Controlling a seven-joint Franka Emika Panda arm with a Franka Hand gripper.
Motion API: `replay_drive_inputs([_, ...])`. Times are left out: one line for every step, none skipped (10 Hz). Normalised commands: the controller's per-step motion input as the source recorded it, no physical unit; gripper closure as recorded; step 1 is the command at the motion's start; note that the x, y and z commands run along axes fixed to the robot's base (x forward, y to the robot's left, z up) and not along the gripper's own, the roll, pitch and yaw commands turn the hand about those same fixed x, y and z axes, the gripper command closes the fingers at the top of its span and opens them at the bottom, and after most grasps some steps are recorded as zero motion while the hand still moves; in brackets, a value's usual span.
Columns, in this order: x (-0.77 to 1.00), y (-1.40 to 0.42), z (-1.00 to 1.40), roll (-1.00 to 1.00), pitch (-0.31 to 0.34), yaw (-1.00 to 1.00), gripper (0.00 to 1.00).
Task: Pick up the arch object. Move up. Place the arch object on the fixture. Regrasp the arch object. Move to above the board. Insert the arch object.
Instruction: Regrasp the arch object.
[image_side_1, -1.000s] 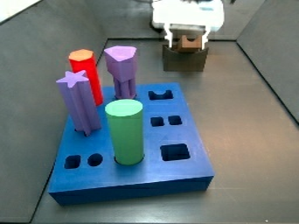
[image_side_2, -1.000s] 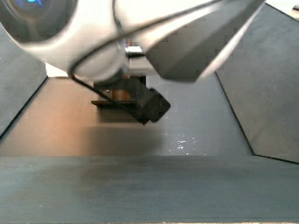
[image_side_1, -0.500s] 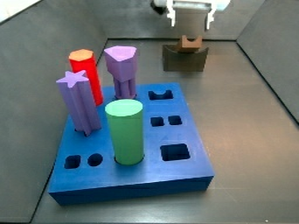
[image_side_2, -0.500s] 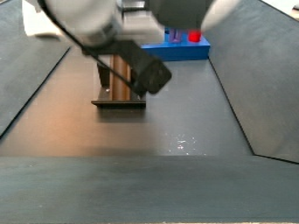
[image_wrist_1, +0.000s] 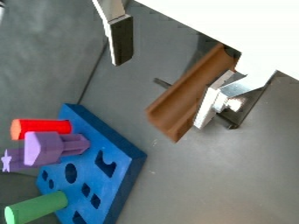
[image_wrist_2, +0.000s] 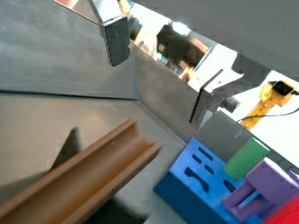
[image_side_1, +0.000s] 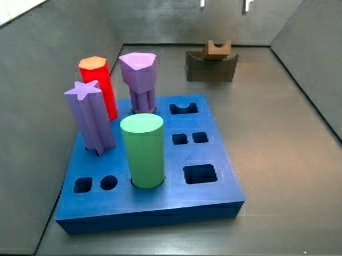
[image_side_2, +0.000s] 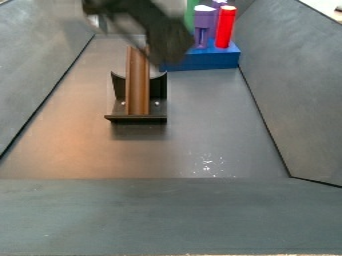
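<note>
The arch object (image_side_1: 215, 47), a long brown grooved piece, leans at a slant in the notch of the dark fixture (image_side_1: 211, 67) at the back of the floor. In a side view the same arch object (image_side_2: 138, 82) rises from the fixture (image_side_2: 136, 117). My gripper (image_side_1: 225, 4) is open and empty, high above the piece, with only its fingertips showing at the frame's edge. In both wrist views the arch object (image_wrist_1: 184, 94) (image_wrist_2: 82, 179) lies well beneath the spread fingers (image_wrist_1: 121, 39) (image_wrist_2: 117, 39), apart from them. The blue board (image_side_1: 201, 195) lies nearer the front.
The board holds a red-orange hexagonal peg (image_side_1: 95, 85), two purple pegs (image_side_1: 140, 80) (image_side_1: 88, 115) and a green cylinder (image_side_1: 142, 150). Its right half has several open holes (image_side_1: 187, 105). Grey walls (image_side_1: 307, 90) slope up around the floor.
The gripper has let go of the arch object and risen straight up, almost out of a side view. The arch object stays leaning on the fixture.
</note>
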Motion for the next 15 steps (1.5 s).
replay_drive_inputs([-0.07, -1.0, 0.85, 1.0, 0.013, 0.03, 0.0])
replay_drive_inputs([-0.06, -0.94, 0.73, 1.0, 0.011, 0.03, 0.0])
replay_drive_inputs([-0.04, -0.69, 0.4, 1.0, 0.01, 0.03, 0.0])
replay_drive_inputs([-0.02, -0.55, 0.23, 1.0, 0.01, 0.03, 0.0])
replay_drive_inputs([0.01, -0.28, 0.06, 1.0, 0.01, 0.03, 0.0])
replay_drive_inputs([0.01, -0.07, 0.05, 1.0, 0.011, 0.03, 0.0])
replay_drive_inputs([0.0, -0.01, 0.03, 1.0, 0.009, 0.03, 0.0])
replay_drive_inputs([0.01, -0.03, 0.01, 1.0, 0.007, 0.03, 0.0])
replay_drive_inputs([0.01, -0.03, 0.01, 1.0, 0.006, 0.03, 0.0])
replay_drive_inputs([0.01, -0.02, 0.01, 1.0, 0.006, 0.03, 0.0])
replay_drive_inputs([0.01, -0.02, 0.01, 1.0, 0.009, 0.03, 0.0])
replay_drive_inputs([0.01, -0.02, 0.01, 1.0, 0.013, 0.04, 0.0])
replay_drive_inputs([0.01, -0.02, 0.01, 1.0, 0.021, 0.04, 0.0])
replay_drive_inputs([0.03, -0.02, 0.0, 1.0, 0.028, 0.04, 0.0])
replay_drive_inputs([0.05, -0.03, -0.01, 1.0, 0.035, 0.04, 0.0])
